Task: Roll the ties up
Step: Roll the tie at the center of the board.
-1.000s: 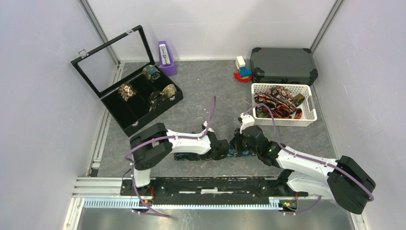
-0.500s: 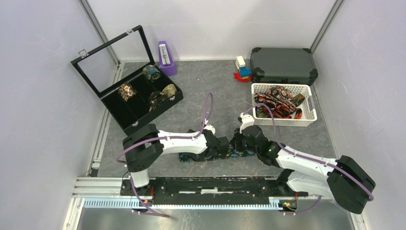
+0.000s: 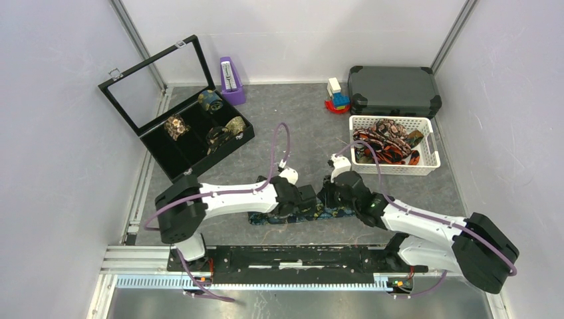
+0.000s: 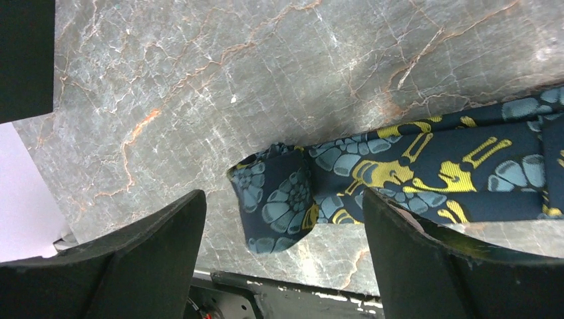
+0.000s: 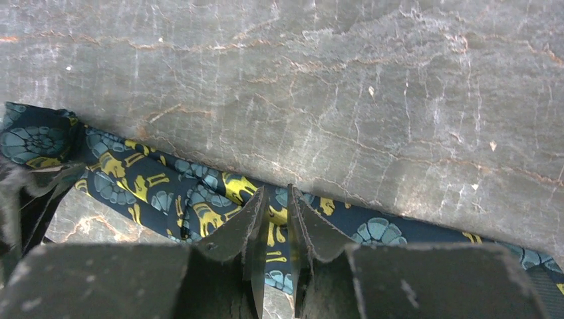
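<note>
Change: left jaws going from half shut to wide within the last second; left arm's elbow swinging back to the left; more of the tie (image 3: pixel 266 218) showing in the top view.
Left gripper (image 4: pixel 282 209): standing wide open; hovering over the tie's folded end; gripping nothing; fingers (image 4: pixel 153 266) flanking the fold without seeming to touch it.
Right gripper (image 5: pixel 276 206): staying narrow; closing on the tie partway along, with fabric in the slim gap between the tips; apparently pinning the strip to the table (image 5: pixel 332 80).
Tie: lying flat along the table's near edge, between the two arms; navy with blue and gold figures; doubled over once at one end, otherwise stretching flat toward the right gripper.
Other ties: coils (image 3: pixel 176 126) sitting in the box (image 3: pixel 166 156); loose ties (image 3: pixel 386 143) heaping in the basket (image 3: pixel 392 171).
Meaning for the task: probably letting go of the end after a first fold; rolling barely beginning; no coil forming yet on this tie.
Next move: likely needing a fresh grip on the folded end, then turning it over again toward the right gripper; keeping the strip taut meanwhile.
Risk: fold springing open while unheld; strip skewing and rolling crooked.
</note>
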